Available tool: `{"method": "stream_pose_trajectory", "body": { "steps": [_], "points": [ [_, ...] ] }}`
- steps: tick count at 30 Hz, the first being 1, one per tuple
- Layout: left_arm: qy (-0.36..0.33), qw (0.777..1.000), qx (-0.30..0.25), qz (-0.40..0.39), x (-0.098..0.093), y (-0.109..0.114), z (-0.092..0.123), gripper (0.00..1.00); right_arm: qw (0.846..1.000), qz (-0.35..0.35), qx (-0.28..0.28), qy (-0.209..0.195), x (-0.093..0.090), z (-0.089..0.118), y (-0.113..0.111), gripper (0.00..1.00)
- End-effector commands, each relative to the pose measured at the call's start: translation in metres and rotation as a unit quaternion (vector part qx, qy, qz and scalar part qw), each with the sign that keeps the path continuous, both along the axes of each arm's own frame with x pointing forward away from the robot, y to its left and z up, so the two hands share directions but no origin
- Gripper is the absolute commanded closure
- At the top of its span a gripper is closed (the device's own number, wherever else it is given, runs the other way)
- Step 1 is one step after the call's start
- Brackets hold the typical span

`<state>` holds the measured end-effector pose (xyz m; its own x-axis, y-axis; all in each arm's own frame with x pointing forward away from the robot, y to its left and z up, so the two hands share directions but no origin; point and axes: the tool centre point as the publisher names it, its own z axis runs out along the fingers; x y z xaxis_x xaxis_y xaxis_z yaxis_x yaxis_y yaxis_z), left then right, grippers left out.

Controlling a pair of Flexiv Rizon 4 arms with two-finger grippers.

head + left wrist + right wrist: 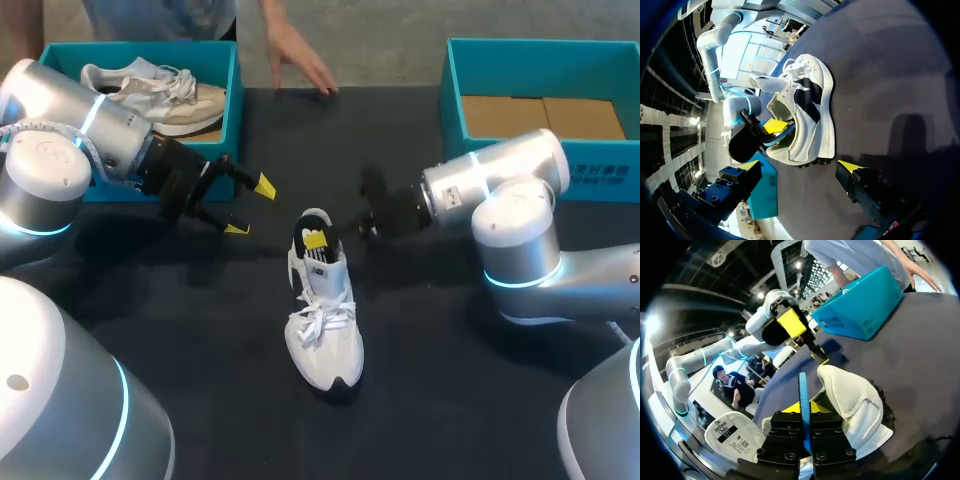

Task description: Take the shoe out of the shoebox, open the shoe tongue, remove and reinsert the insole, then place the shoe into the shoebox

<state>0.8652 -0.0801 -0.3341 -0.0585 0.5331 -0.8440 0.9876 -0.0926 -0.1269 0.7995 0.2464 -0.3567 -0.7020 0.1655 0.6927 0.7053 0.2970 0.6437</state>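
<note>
Centrally on the dark table (pixel 450 400): a white shoe (pixel 322 320) with black side panels. Stands upright on its sole, heel to the far side, toe to the near side, laces loose over the front. Sits outside both boxes and well apart from each.

At the heel opening: a thin blue insole (pixel 803 387), turned on edge and upright above the collar. Cannot tell how much of it sits inside the shoe. Is pinched by the right gripper (pixel 804 415), fingers pressed together on it from two sides, yellow tips just at the collar. Enters from the right, low over the table, ending just over the heel.

To the left of the shoe and a little farther: the left gripper (pixel 250 208). Hovers near the heel without touching it. Jaws spread wide with nothing between them, one yellow tip farther and the other nearer. From its own wrist view, the shoe ahead of the spread fingers, with the right gripper at the opening.

At the far left corner: the teal left shoebox (pixel 232 105), with a second shoe (pixel 150 90), pale, lying inside. At the far right corner: the teal right shoebox (pixel 450 90), showing only a brown cardboard floor (pixel 540 115). Between the two boxes, at the far edge: a person's hand (pixel 305 65), fingertips down on the table.
</note>
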Motion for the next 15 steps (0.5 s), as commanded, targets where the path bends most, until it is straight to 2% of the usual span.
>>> {"method": "stream_pose_trajectory", "body": {
  "steps": [1,9,14,15],
  "points": [
    [-0.002,1.000,0.000,0.001,-0.001,0.000,0.000,0.00,1.000,0.002,-0.005,0.006,-0.007,-0.008,0.002,1.00],
    [-0.002,1.000,0.000,0.001,-0.001,0.000,0.000,0.00,1.000,0.006,-0.010,0.012,-0.018,-0.015,0.003,1.00],
    [-0.002,1.000,0.000,0.001,-0.001,0.000,0.000,0.00,1.000,0.004,-0.011,0.002,-0.013,-0.004,0.004,0.99],
    [-0.002,1.000,0.000,0.001,-0.001,0.000,0.000,0.00,1.000,0.002,-0.010,-0.005,-0.011,0.000,0.004,0.75]
  ]
}}
